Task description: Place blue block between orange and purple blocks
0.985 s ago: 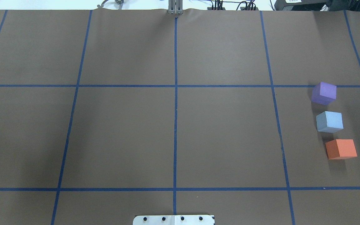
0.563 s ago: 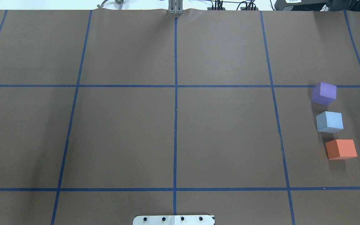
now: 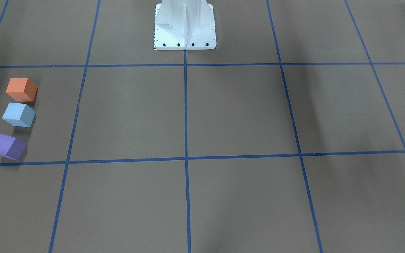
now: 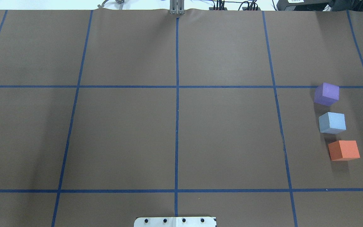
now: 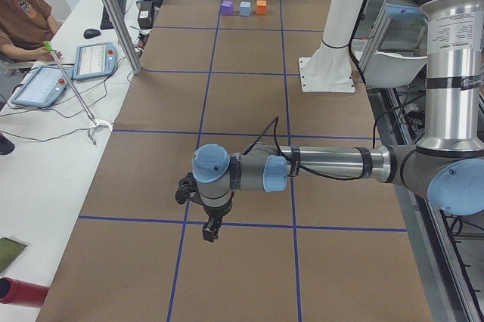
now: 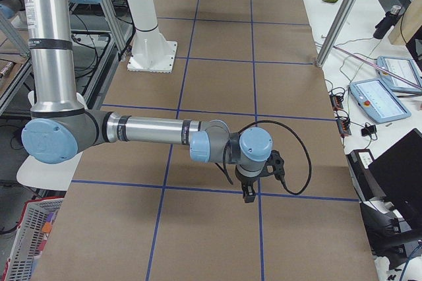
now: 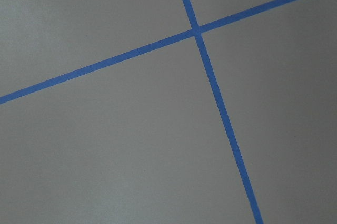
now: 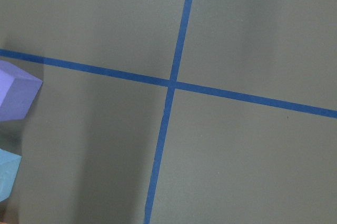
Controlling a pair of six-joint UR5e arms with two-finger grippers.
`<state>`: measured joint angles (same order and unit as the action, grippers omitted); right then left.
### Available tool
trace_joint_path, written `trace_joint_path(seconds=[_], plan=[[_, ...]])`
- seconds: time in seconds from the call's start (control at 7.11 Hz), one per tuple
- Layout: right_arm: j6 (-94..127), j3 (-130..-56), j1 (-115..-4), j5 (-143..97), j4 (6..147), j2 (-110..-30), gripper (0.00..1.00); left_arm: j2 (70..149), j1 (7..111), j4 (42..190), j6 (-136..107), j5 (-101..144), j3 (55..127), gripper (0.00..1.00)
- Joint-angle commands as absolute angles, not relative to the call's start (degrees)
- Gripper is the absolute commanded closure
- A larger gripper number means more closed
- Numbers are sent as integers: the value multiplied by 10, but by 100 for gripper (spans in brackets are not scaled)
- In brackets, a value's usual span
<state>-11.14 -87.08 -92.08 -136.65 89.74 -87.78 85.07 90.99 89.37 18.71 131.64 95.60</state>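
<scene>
Left claw [image 5: 209, 232] and right claw [image 6: 248, 194]: cannot tell whether apart; blue block [image 4: 332, 122] sits between orange block [image 4: 344, 150] and purple block [image 4: 326, 94]

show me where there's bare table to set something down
Bare: the middle squares either side of the centre tape line, ahead of the base plate, and the squares toward the robot's left. Crowded only at its right edge, where purple block, blue block and orange block sit in a close column.
</scene>
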Motion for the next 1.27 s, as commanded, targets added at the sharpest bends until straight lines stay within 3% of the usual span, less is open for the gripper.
trace_joint_path(seconds=[0.0,0.56,1.13], plan=[[-90,-873,-920,-1368,897,-874,0,855,910,894,98,1315,977,0],[-76,-881,-921,-1367,896,-875,0,856,910,895,97,1315,972,0],[-76,-924,-925,-1368,889,-939,0,856,910,905,95,1314,969,0]])
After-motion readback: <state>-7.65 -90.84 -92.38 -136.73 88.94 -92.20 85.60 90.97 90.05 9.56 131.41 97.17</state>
